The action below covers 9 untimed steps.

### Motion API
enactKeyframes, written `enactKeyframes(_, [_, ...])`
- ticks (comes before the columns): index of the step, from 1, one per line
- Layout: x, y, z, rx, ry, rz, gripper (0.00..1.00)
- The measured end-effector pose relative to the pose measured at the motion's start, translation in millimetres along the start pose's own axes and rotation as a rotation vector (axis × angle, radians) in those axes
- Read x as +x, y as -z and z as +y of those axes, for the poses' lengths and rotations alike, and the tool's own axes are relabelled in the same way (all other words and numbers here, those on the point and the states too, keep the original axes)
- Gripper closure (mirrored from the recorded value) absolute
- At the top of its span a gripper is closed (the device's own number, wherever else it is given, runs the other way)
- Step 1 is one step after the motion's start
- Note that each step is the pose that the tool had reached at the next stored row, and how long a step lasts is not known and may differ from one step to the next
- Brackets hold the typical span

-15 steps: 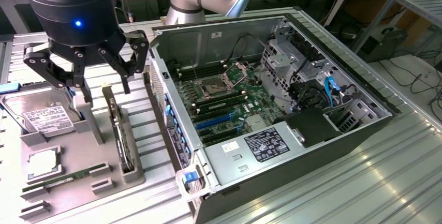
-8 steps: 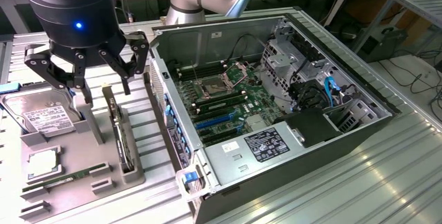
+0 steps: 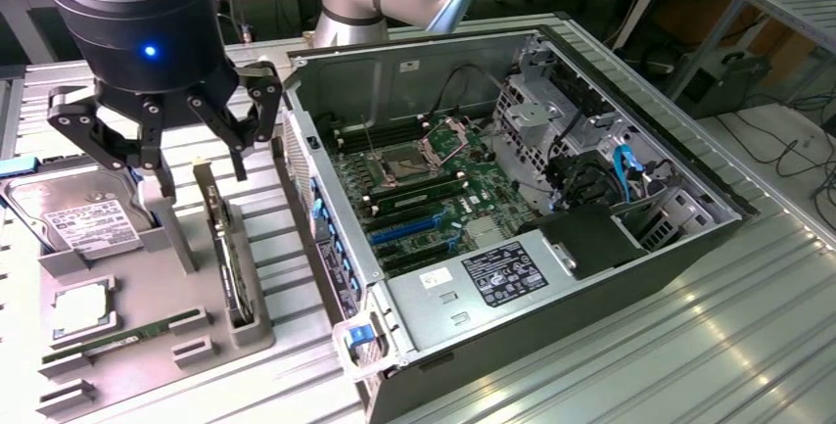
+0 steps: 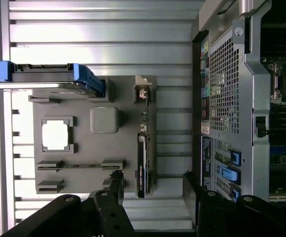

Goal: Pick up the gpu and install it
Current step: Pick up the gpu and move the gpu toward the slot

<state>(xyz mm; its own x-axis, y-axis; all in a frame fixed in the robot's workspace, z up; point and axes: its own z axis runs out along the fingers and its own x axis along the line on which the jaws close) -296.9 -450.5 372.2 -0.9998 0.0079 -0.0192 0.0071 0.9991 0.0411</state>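
Ribbed metal bench (image 3: 731, 336) is carrying everything. An open computer case (image 3: 392, 62) is lying on its side on it, taking up the middle and the exterior view's right, with the motherboard (image 3: 438, 184) facing up and a labelled power supply (image 3: 503, 272) sitting at the case's near end. The hand (image 3: 196, 174) is hanging from the arm above the bench on the exterior view's left, fingers spread wide and holding nothing. In the wrist view the hand (image 4: 153, 185) is showing dark fingers (image 4: 114, 185) on either side of open space. A grey parts tray (image 3: 157, 297) is sitting on the bench just beside the case's perforated side wall, not touching it. A silver hard drive (image 3: 85, 213) with a white label is leaning in a holder at the tray's far corner, away from the case. The gpu (image 3: 233, 267) is standing on its long edge in a slot along the tray edge nearest the case, not installed; the hand is hovering over its far end, fingertips apart from it. In the wrist view the gpu (image 4: 143, 165) is lying in line with the gap between the fingers, its pale bracket at the end farther from them. A narrow green RAM stick (image 3: 117, 338) is lying in clips near the tray's near edge. A square CPU (image 3: 81, 308) is sitting in a pocket between the RAM stick and the hard drive, at the tray edge away from the case.
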Motion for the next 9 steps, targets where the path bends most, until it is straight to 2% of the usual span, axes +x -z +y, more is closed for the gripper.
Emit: enactKeyframes(9, [0.1, -2.2, -0.1, 0.0000, 0.000, 0.0000, 0.40])
